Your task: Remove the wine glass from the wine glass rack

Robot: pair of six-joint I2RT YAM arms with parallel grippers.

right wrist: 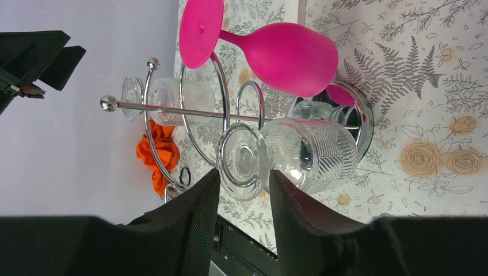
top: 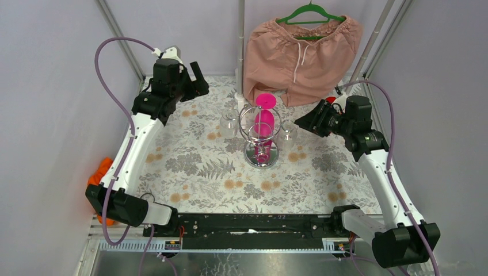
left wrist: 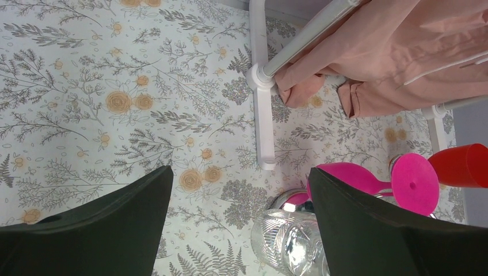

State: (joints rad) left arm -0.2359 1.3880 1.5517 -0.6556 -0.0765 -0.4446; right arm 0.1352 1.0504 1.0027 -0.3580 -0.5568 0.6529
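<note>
Floral counter [top: 190,167], grey walls [top: 52,115]. My left end effector [left wrist: 240,172] is released. My right end effector [right wrist: 244,175] flanks the clear wine glass [right wrist: 299,152]; grip indeterminate.

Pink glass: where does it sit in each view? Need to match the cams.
Top external: pink glass at centre, hanging foot-up on the rack.
Left wrist: pink glass low at the right, foot facing the camera.
Right wrist: pink glass at top centre, lying sideways in the picture, foot to the left.
Shared landmark: the rack's mirror base, right by the pink bowl in all three.
</note>
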